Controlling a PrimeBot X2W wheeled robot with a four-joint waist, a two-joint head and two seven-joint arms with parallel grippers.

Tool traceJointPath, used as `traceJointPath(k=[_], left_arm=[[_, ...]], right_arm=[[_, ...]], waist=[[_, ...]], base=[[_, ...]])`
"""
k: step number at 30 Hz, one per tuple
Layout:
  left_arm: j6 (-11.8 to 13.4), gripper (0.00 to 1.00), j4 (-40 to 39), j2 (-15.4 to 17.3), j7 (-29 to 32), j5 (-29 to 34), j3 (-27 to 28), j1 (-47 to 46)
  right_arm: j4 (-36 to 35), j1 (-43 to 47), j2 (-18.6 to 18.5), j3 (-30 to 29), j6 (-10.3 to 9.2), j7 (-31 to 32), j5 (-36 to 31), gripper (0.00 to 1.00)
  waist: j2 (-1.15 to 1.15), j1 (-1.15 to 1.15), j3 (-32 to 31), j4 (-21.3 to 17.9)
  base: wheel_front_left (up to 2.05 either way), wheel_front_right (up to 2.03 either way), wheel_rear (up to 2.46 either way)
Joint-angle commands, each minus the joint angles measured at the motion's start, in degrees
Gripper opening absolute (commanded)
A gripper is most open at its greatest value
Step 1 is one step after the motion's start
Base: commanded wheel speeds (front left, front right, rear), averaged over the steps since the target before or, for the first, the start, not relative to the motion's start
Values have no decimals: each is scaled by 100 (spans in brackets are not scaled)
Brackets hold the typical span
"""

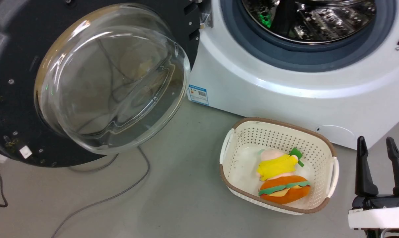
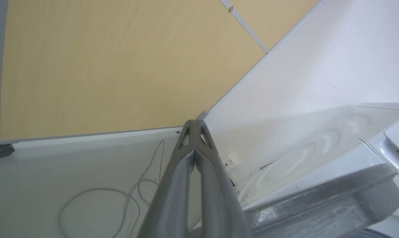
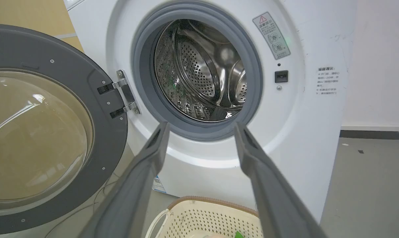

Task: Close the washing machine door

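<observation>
Since washing machine door stands wide open, left of washing machine w/ hinge on its right edge, left gripper (pinched together, empty) prob nearer; right gripper spread, empty, near-right by basket

Door swung wide open, left of the washer, hung on a hinge at the left edge of the opening. Drum inside the opening. Basket on the floor, in front of the washer and right of the door, apart from both. In it, a burger toy with a second toy touching it behind. Cable on the floor below the door. My right claw just right of the basket.
</observation>
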Motion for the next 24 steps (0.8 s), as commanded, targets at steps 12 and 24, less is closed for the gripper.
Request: traceJointPath(k=[12,24], left_arm=[[-381,0,624,356,1640,-918,-556,-744],[-469,0,-88,387,2891,-1896,-1278,-251]], right_arm=[[-118,-225,7,-59,4,-196,244,100],[-250,-334,7,-71,5,-313,388,100]], waist=[[0,-1,229,228],[0,-1,292,434]], base=[[0,0,0],[0,0,0]])
